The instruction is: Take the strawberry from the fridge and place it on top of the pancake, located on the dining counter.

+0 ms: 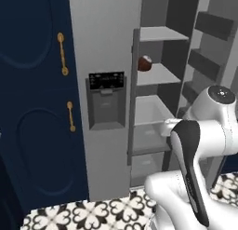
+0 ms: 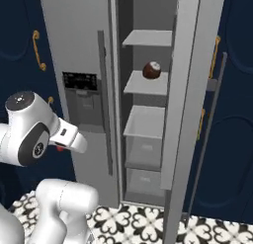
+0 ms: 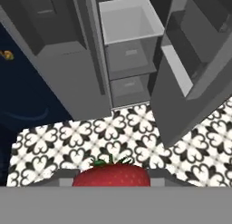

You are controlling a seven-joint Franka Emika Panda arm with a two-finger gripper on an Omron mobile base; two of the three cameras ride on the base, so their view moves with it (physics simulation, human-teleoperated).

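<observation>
My tool (image 3: 111, 184) is clenched on the strawberry (image 3: 111, 174) in front of the open fridge (image 2: 79, 45).

My hand view shows the berry close up between my fingers, over the patterned floor (image 3: 136, 128), with the fridge's lower drawers (image 3: 129, 60) beyond. The right base view shows a speck of red (image 2: 60, 148) under my wrist, before the closed left door with its dispenser panel (image 2: 80, 81). Both base views show a brown ball (image 1: 145, 63) toward the back of a middle shelf (image 1: 158, 75); the open right door (image 2: 185, 90) stands beside the compartment.
</observation>
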